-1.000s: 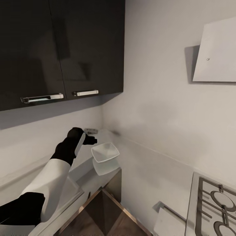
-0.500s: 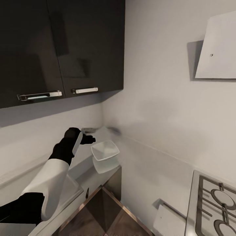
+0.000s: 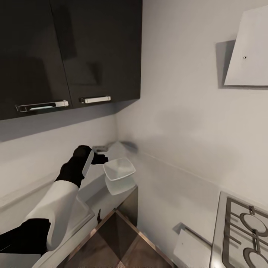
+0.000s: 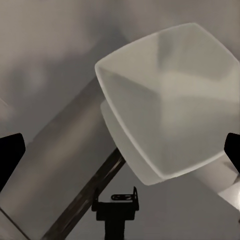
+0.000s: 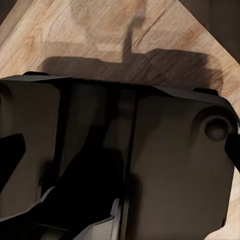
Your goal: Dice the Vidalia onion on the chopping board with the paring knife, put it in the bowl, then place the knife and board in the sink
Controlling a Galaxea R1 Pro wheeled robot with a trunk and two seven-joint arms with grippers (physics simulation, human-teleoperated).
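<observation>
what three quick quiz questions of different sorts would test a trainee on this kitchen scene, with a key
1. True or false: the bowl is empty.
2. Multiple choice: the left end effector is (A) beside the bowl, (B) inside the bowl, (C) at the hob.
3. Fill in: the cabinets above the countertop are ___ in colour.

Key: 1 true; 2 A; 3 dark (black).
</observation>
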